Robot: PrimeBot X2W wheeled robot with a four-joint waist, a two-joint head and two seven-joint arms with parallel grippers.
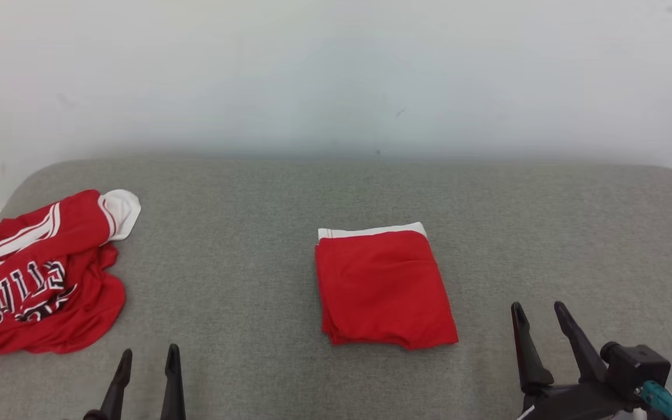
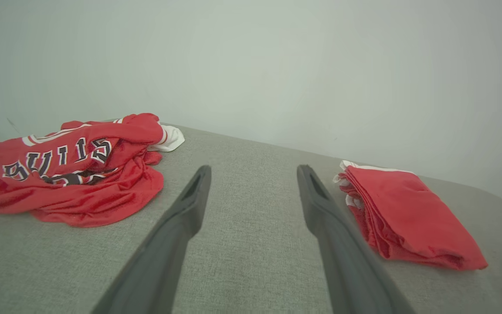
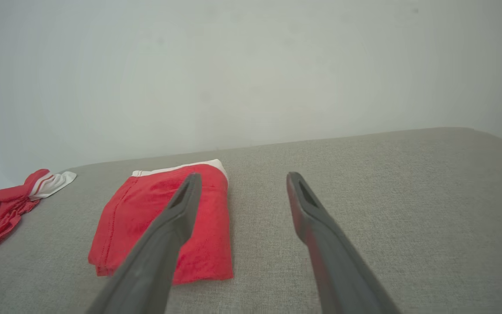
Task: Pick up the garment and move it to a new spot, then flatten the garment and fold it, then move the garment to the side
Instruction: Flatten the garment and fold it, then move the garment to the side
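At centre of the grey padded surface (image 1: pixel 242 221) lies the folded red garment (image 1: pixel 384 286); soft, light, probably slippery and quick to unfold; best pinched through all layers at its 6 o'clock edge; left gripper (image 1: pixel 150 350) and right gripper (image 1: pixel 538 307) both gape wide, empty; open room lies toward 3 o'clock; a crumpled jersey (image 1: pixel 38 280) crowds 9 o'clock.

right end effector (image 1: pixel 537 305): dark tapered fingers (image 1: pixel 527 350) | black wrist housing (image 1: pixel 633 364) | teal connector (image 1: pixel 660 399)

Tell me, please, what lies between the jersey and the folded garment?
Nothing but bare grey surface lies between the jersey and the folded garment, as the head view shows.
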